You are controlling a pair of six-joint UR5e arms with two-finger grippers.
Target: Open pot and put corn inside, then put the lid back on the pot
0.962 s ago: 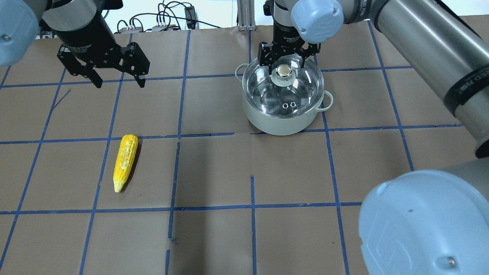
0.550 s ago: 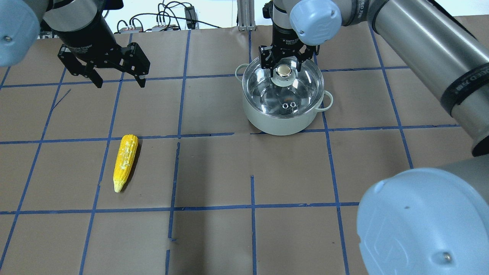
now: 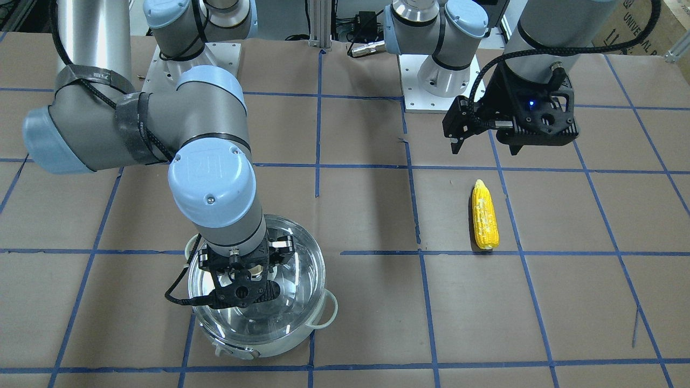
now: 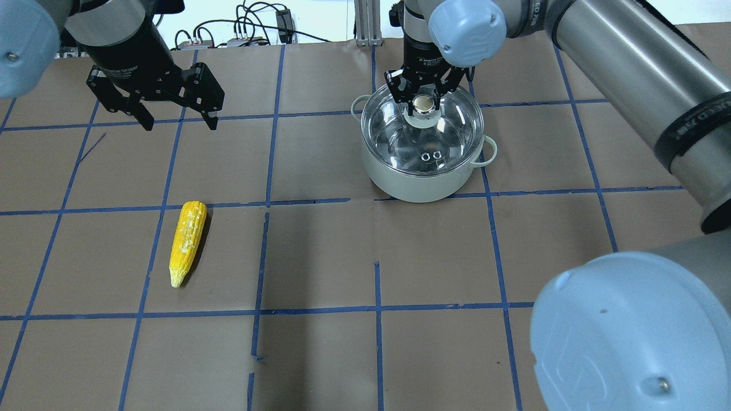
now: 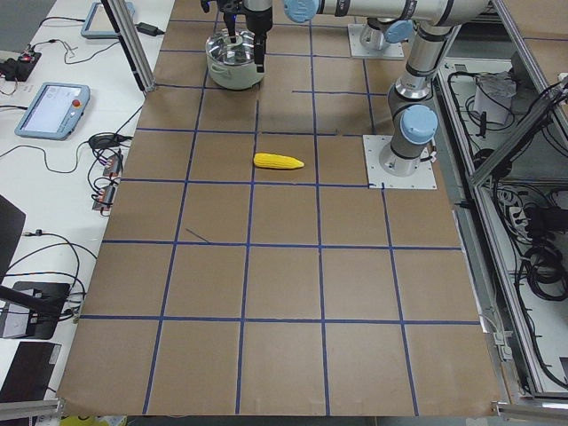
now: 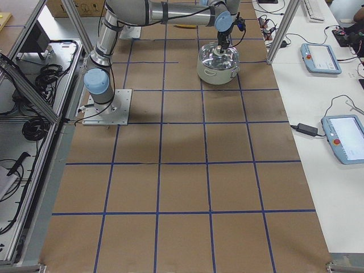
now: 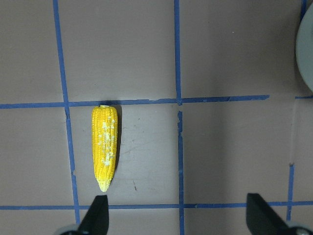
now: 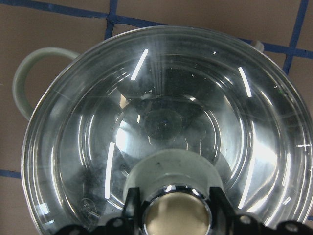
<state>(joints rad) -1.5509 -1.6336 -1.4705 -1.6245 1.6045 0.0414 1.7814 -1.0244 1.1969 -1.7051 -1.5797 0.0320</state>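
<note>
The steel pot stands at the far right of centre with the clear glass lid resting on it. My right gripper is over the lid, shut on the lid's beige-topped knob, with a finger on each side of it. The pot also shows in the front view under this gripper. The yellow corn lies on the table at the left, tapered end toward me. My left gripper is open and empty, above the table near the corn.
Brown paper with a blue tape grid covers the table. Cables and a power brick lie along the far edge beside an aluminium post. Tablets lie on a side bench.
My right gripper's fingers have closed in from wide apart onto the lid's knob. The lid, pot, corn and left arm have not moved.
</note>
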